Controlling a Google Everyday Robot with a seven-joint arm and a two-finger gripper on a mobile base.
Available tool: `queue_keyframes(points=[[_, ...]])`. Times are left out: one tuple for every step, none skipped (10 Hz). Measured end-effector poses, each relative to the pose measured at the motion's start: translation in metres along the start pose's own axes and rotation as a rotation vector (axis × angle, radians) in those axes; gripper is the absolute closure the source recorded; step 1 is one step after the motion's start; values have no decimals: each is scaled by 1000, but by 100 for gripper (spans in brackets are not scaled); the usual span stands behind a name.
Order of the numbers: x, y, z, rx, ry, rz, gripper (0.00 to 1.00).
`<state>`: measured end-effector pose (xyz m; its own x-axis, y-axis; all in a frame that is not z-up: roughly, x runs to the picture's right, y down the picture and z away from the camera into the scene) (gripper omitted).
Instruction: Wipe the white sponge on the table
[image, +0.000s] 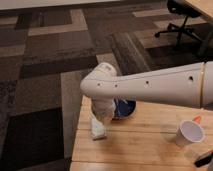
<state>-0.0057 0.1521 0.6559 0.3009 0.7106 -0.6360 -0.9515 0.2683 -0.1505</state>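
Note:
The white sponge (98, 130) lies on the table (145, 145) near its left edge, a small off-white block. My white arm reaches in from the right and bends downward at the wrist. The gripper (102, 116) hangs directly over the sponge; I cannot tell whether it touches. The arm's bulk hides the gripper's tip.
A blue bowl (125, 108) stands on the table just right of the gripper, partly hidden by the arm. A white paper cup (190, 133) stands at the right. Brown patterned carpet surrounds the table, with an office chair (182, 20) at the far right.

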Motion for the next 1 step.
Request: queue_keyframes(points=[[0,0,0,0,0,0,53]])
